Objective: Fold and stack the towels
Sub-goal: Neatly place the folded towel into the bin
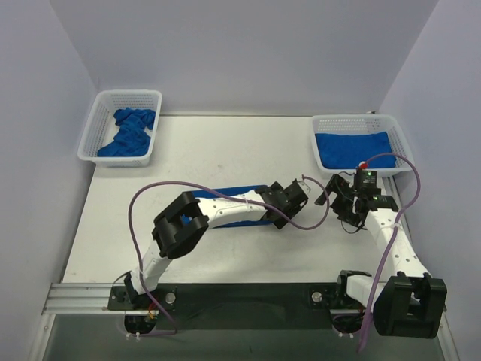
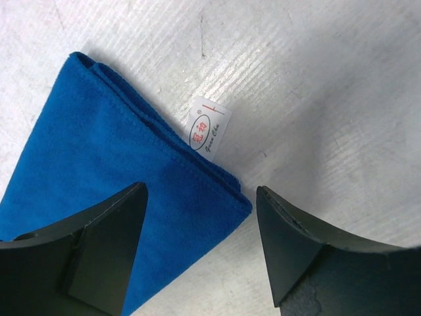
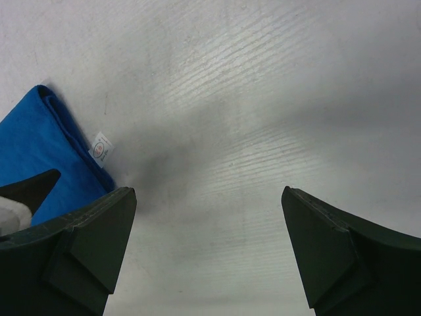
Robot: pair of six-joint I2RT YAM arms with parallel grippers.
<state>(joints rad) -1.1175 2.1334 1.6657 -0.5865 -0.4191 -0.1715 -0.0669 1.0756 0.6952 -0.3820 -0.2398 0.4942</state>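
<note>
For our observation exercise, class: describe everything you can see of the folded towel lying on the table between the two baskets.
The folded towel is royal-blue soft cloth, folded into a long flat strip with layered edges showing. A small white tag with red print sticks out near one corner. It lies flat on the white table. The left gripper stands open over that corner, not gripping it.

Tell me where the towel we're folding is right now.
The folded towel lies mid-table in the top view, mostly hidden under the left arm; its white-tagged corner sits beneath the open left gripper.
</note>
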